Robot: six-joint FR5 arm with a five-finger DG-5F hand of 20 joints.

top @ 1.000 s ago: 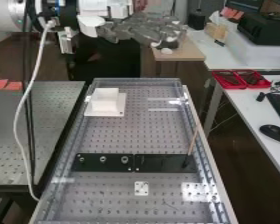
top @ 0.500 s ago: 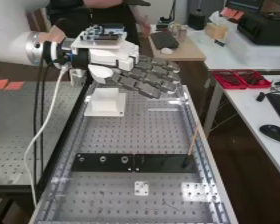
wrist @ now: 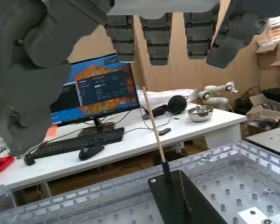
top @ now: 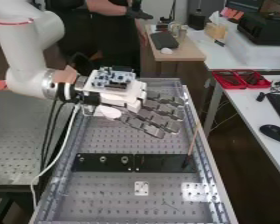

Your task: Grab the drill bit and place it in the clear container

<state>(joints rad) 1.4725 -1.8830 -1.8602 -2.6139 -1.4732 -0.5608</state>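
The hand (top: 156, 118) is over the far half of the perforated bench in the high view, left of and beyond a thin tan rod (top: 192, 141), apart from it. Its fingers are nearly straight with nothing between them. That rod, the likely drill bit, stands slightly tilted in the right end of a black plate (top: 160, 162). In the wrist view the hand (wrist: 156, 42) has its fingers spread above the rod (wrist: 154, 122), whose dark lower end meets the black plate (wrist: 187, 200). A clear-walled corner (wrist: 3, 199), perhaps the clear container, is at that view's edge.
The black plate's left part carries several round fittings (top: 103, 159). A small white plate (top: 141, 188) lies nearer on the bench. Metal rails (top: 213, 185) run along the bench sides. Beyond them, a white desk (top: 257, 120) holds red trays (top: 240, 79) and a mouse (top: 275, 133).
From the bench's far end, the hand has come down and nearer over the bench, now covering the place of the white block. The rod and black plate have stayed still.
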